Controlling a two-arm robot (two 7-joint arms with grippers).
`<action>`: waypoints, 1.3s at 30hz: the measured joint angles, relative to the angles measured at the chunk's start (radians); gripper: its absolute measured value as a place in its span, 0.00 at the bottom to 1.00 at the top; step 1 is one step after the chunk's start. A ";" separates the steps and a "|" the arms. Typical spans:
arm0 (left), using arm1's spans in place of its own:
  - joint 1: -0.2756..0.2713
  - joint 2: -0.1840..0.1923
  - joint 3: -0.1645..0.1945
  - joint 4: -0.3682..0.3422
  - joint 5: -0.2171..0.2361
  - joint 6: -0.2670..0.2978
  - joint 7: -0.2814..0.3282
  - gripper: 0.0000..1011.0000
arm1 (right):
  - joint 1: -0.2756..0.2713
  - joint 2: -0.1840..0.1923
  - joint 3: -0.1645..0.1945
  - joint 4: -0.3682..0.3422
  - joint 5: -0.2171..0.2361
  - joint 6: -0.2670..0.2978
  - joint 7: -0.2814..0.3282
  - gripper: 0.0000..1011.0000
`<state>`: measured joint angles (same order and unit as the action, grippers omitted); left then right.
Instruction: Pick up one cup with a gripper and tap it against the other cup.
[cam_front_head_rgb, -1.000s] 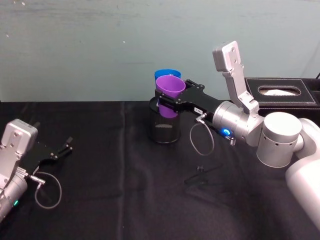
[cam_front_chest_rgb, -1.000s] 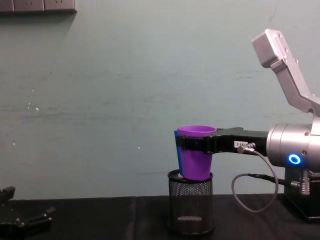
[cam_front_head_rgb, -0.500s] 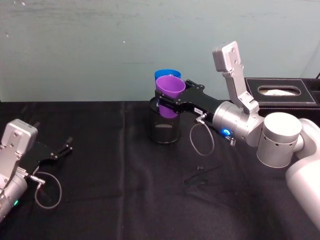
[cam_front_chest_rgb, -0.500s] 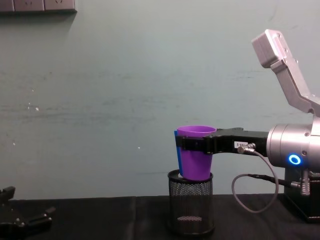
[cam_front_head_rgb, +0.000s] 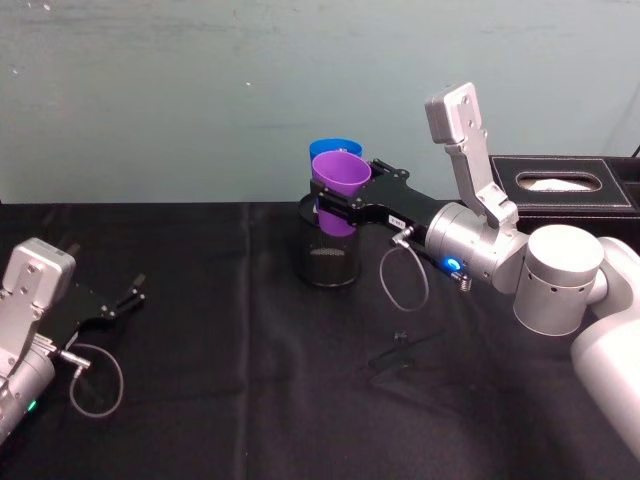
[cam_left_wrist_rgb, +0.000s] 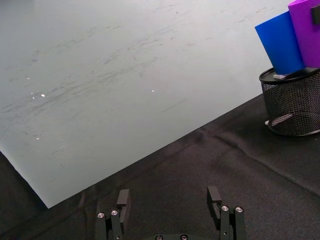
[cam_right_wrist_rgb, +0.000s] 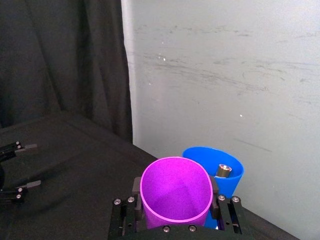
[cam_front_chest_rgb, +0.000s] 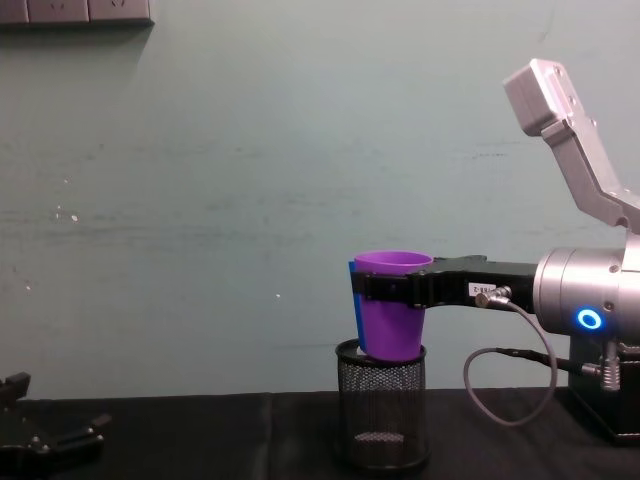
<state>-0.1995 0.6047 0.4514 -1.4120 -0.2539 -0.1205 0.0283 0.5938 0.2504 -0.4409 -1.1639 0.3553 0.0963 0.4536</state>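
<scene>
My right gripper (cam_front_head_rgb: 345, 202) is shut on the purple cup (cam_front_head_rgb: 337, 186), holding it upright in the air over a black wire-mesh holder (cam_front_head_rgb: 329, 258). The blue cup (cam_front_head_rgb: 327, 150) stands just behind it, their sides touching or nearly so. From the side, the purple cup (cam_front_chest_rgb: 390, 305) hides most of the blue cup (cam_front_chest_rgb: 352, 275), with my right gripper (cam_front_chest_rgb: 385, 288) clamped near the rim. The right wrist view shows the purple cup (cam_right_wrist_rgb: 175, 189) between my jaws and the blue cup (cam_right_wrist_rgb: 222, 170) beyond it. My left gripper (cam_front_head_rgb: 128, 297) is held open above the table at the far left.
A black tissue box (cam_front_head_rgb: 565, 184) stands at the back right. A small dark object (cam_front_head_rgb: 402, 349) lies on the black cloth near the middle. A teal wall closes the far side. In the left wrist view, the mesh holder (cam_left_wrist_rgb: 293, 106) carries the blue cup (cam_left_wrist_rgb: 280, 42).
</scene>
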 joint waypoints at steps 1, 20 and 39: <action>0.000 0.000 0.000 0.000 0.000 0.000 0.000 0.99 | 0.000 0.000 0.000 0.000 0.000 0.000 0.000 0.73; 0.000 0.000 0.000 0.000 0.000 0.000 0.000 0.99 | 0.000 0.000 0.000 0.000 0.000 0.000 0.000 0.73; 0.000 0.000 0.000 0.000 0.000 0.000 0.000 0.99 | 0.000 0.000 0.000 0.000 0.000 0.000 0.000 0.73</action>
<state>-0.1995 0.6047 0.4514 -1.4120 -0.2539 -0.1205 0.0283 0.5939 0.2504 -0.4409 -1.1638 0.3553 0.0963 0.4532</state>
